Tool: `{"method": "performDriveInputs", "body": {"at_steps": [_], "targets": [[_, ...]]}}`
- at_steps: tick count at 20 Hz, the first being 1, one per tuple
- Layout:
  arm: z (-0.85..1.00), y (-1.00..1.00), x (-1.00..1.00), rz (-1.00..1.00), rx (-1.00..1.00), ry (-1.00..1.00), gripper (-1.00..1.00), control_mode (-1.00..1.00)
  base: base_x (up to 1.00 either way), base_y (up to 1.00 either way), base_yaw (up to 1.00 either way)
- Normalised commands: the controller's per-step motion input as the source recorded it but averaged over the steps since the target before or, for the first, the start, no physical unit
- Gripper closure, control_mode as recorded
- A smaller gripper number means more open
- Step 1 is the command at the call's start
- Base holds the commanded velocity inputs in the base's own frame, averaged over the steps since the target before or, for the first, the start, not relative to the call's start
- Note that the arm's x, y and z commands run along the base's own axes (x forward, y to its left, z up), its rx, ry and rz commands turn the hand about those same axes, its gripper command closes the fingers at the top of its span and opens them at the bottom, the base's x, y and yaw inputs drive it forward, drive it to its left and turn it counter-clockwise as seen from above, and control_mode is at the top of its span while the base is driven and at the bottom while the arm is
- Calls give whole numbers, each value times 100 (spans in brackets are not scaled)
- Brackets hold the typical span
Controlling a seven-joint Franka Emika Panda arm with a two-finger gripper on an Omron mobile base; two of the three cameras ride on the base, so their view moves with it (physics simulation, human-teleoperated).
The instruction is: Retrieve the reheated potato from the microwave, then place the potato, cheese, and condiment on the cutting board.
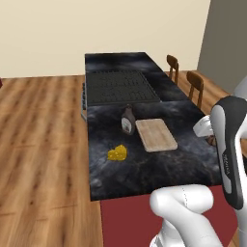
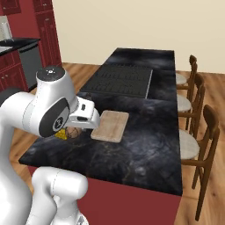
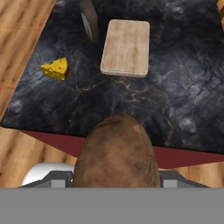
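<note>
**Potato Carried Over Dark Stone Island, Board Bare**

Clamped between the two dark finger tips of the gripper (image 3: 116, 177): a potato (image 3: 116, 159), brown, rough-skinned and mottled, rounded and oblong, long axis running along the line of the gripper toward the cutting board (image 3: 126, 47). Seen from the hand camera above the island's near edge, on the near side of the board and apart from it. Glimpsed too in the right base view, a brown lump (image 2: 73, 132) under the white hand, just short of the board's near end.

Flat on the black, white-veined counter (image 3: 175, 87): the board, a pale tan wooden rectangle with rounded corners and fine grain, long axis running from the near edge toward the dark ridged cooktop (image 1: 120, 87). Nothing lying on it. Just beside the board's left far corner, upright: the condiment (image 1: 128, 120), a squat grey-brown bottle narrowing to a dark cap. Left of the board and nearer, well apart from it: the cheese (image 3: 56, 68), a bright yellow holed wedge, thin end pointing away from the board.

White arm with dark joints bent sharply at the elbow, forearm raised steeply at the board's right in the left base view. Wooden chairs (image 2: 193, 118) ranged along the island's right side.
</note>
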Motion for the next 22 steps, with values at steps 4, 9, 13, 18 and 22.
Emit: {"method": "performDriveInputs", "body": {"at_steps": [4, 9, 13, 18, 22], "targets": [[0, 0, 0, 0, 0, 0, 100, 100, 0, 0, 0], [0, 0, 0, 0, 0, 0, 100, 100, 0, 0, 0], [0, 0, 0, 0, 0, 0, 100, 100, 0, 0, 0], [0, 0, 0, 0, 0, 0, 100, -100, 0, 0, 0], [0, 0, 0, 0, 0, 0, 100, -100, 0, 0, 0]]}}
